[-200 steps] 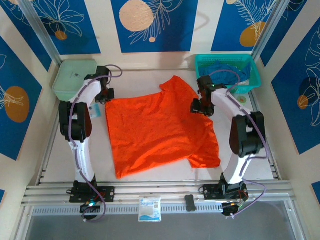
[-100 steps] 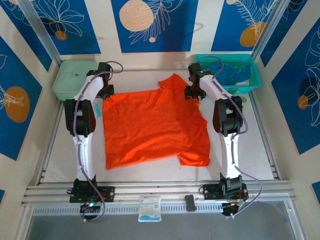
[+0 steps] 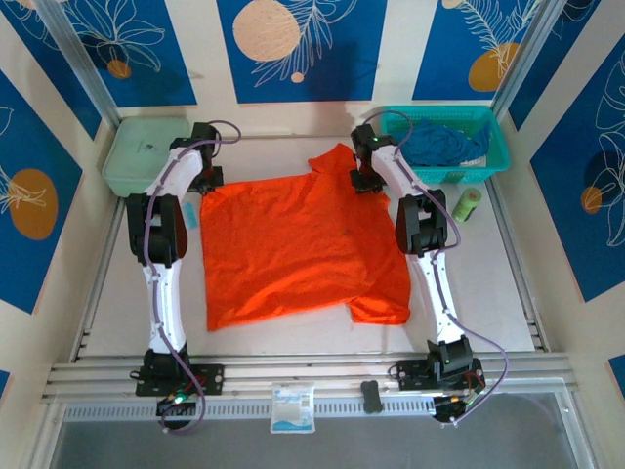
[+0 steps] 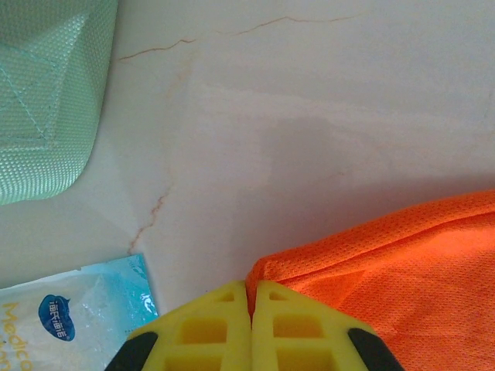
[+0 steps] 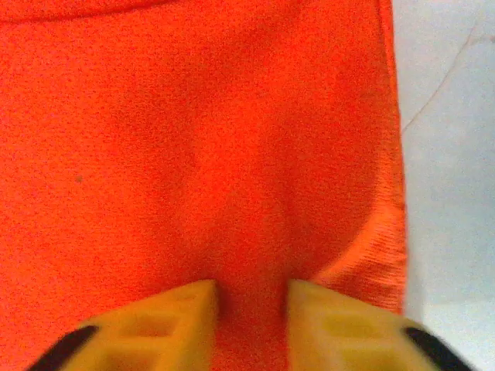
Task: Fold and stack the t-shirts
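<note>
arms (image 3: 166, 303): white links, black joints | cables (image 3: 506, 360): purple-grey | pincer fingers (image 4: 209, 328): yellow, gridded, black-edged

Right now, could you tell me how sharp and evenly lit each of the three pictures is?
Top view: even light, slightly soft, no glare on the orange t-shirt. Left wrist view: crisp weave, a soft grey shadow on the table. Right wrist view: the cloth is fairly sharp, the yellow fingers at the bottom edge blurred.

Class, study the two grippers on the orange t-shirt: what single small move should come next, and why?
Probably close the right gripper fully. Its jaws show a narrow gap with the orange t-shirt bunched between, so its hold looks uncertain; the left gripper is shut on the shirt's far left corner.
</note>
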### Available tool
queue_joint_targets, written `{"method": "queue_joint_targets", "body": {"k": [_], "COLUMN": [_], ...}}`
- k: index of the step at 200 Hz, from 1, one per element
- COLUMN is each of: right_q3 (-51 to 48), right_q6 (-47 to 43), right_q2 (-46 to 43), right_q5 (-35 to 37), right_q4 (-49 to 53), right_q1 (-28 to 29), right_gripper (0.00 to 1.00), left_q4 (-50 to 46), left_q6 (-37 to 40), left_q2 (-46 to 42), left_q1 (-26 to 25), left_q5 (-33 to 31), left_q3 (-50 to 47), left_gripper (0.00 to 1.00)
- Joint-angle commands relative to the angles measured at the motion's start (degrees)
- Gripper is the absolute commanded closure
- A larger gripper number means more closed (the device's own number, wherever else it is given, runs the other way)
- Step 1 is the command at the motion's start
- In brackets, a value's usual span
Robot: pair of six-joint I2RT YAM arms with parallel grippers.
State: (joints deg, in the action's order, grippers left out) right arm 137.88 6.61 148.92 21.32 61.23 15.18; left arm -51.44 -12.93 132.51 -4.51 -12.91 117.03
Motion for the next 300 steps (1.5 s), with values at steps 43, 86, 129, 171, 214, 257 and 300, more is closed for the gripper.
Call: {"method": "queue_joint_targets", "body": {"k": [43, 86, 129, 171, 214, 257, 300], "right_q3": [-1.02, -3.98, -14.72, -29.49, -43.65, -46.46, -41.30], "right_q6": [-1.59, -1.48, 1.34, 7.36, 12.96, 18.62, 20.37], "right_q2": [-1.31, -9.74, -19.28, -27.69, -32.58, -32.93, -36.60], "right_q5": [-1.11, -0.71, -2.02, -4.20, -6.32, -6.47, -1.94], "right_q4": [5.21, 4.67, 1.22, -3.42, -9.33, -8.91, -4.70], "right_q1": [0.60, 0.98, 2.78, 6.48, 12.53, 15.74, 13.80], "right_gripper": [1.00, 1.00, 1.00, 1.00, 1.00, 0.71, 0.50], "left_q4": [-1.57, -0.42, 0.32, 2.15, 4.04, 4.16, 4.33], "left_q6": [-0.39, -2.28, -2.57, -2.74, -2.32, -2.27, -2.33], "left_q2": [-0.23, -2.71, -4.05, -5.81, -7.05, -7.35, -8.13], "left_q1": [0.56, 0.92, 0.99, 1.00, 1.00, 1.00, 1.00], "left_q5": [-1.91, -1.68, -1.26, -1.25, -0.91, -0.96, -0.54], "left_q3": [-0.62, -4.12, -5.88, -9.15, -12.11, -12.53, -13.03], "left_gripper": [1.00, 1.00, 1.00, 1.00, 1.00, 1.00, 1.00]}}
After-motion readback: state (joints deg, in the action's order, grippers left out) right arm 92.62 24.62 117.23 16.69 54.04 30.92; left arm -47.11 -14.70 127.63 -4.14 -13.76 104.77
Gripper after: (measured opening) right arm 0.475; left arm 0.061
